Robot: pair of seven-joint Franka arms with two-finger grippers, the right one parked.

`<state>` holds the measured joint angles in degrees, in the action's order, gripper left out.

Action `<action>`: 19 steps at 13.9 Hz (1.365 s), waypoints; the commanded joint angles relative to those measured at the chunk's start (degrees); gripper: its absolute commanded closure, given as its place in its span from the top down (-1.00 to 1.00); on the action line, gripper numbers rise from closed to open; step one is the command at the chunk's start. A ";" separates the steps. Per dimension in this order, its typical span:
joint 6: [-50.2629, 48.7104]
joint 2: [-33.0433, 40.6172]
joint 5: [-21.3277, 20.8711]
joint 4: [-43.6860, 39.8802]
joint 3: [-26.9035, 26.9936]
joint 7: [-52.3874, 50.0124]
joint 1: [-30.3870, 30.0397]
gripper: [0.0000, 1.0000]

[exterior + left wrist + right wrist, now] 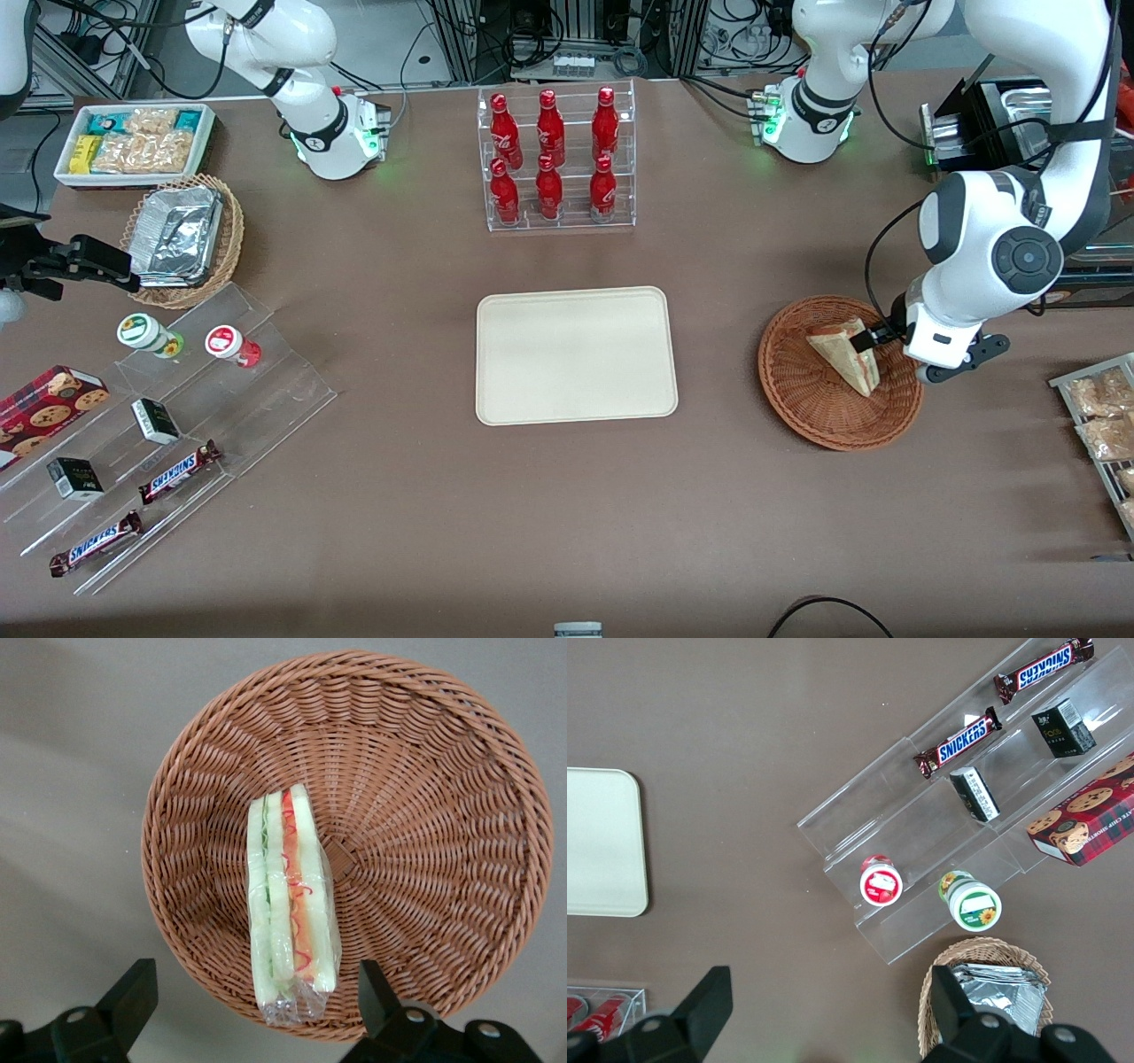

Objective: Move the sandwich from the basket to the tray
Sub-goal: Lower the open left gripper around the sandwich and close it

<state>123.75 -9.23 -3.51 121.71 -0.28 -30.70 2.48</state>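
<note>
Closest to the wrist cam we've got our left gripper (pixel 252 1005), fingers spread wide and holding nothing, straddling the wrapped end of the sandwich (pixel 291 912). The wedge sits on its side in the wicker basket (pixel 425 762), long axis running 6 to 12 o'clock straight away from the gripper, so the fingers line up across its thickness. The tray (pixel 576 354) waits empty toward the parked arm's end.

A robotics lab dressed up as a snack shop: two white arms bolted to a brown tabletop (pixel 399 496), with cables and equipment racks along its edge. Well away from the hand (pixel 873 341) stand a clear rack of red bottles (pixel 556 159) and acrylic steps with Snickers bars (pixel 177 470).
</note>
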 commanded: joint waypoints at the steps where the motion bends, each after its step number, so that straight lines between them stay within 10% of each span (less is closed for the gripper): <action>1: 1.50 -0.26 -0.97 1.07 -0.07 -3.58 1.03 1.00; 19: 18.55 -0.26 2.46 12.59 0.01 -3.93 0.77 0.87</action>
<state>140.44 -9.98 -1.59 132.92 -0.37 -33.81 3.10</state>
